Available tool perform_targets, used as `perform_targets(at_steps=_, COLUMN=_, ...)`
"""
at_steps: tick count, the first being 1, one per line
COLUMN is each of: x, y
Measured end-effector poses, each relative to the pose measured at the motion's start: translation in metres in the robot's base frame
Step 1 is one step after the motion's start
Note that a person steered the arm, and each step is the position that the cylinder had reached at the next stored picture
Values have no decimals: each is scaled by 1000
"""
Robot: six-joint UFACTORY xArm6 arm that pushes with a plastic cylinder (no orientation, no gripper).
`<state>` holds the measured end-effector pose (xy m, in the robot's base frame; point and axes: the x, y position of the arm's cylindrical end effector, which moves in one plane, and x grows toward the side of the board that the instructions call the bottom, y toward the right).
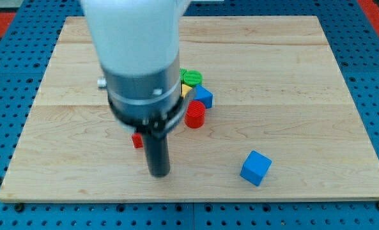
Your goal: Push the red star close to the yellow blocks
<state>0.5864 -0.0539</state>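
Note:
My arm's grey and black body fills the view's upper left and ends in a dark rod whose tip [158,172] rests on the wooden board [291,76]. A small piece of a red block [137,140], probably the red star, shows just left of the rod, mostly hidden by it. A yellow block [185,90] peeks out beside the arm, right of it, in a cluster with a green block [191,78], a blue block [204,97] and a red cylinder [195,115]. The tip lies below and left of that cluster.
A blue cube [255,168] sits alone toward the view's bottom right. The board lies on a blue perforated table [368,38]. The arm hides the board's upper left middle.

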Motion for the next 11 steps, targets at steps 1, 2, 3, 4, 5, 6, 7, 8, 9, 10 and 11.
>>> perform_targets(at_steps=1, x=-32, y=-56)
perform_targets(at_steps=2, x=-73, y=-58)
perform_targets(at_steps=3, x=-79, y=-30)
perform_targets(at_steps=4, x=-60, y=-51)
perform_targets(at_steps=5, x=-41, y=-33)
perform_targets(at_steps=6, x=-24, y=-6)
perform_targets(at_steps=7, x=-50, y=-9)
perform_targets(at_steps=8, x=-77, y=-9)
perform_targets(at_steps=9, x=-89, y=-9)
perform_targets(at_steps=10, x=-71, y=-9)
perform_targets(at_steps=11, x=-15, y=38)
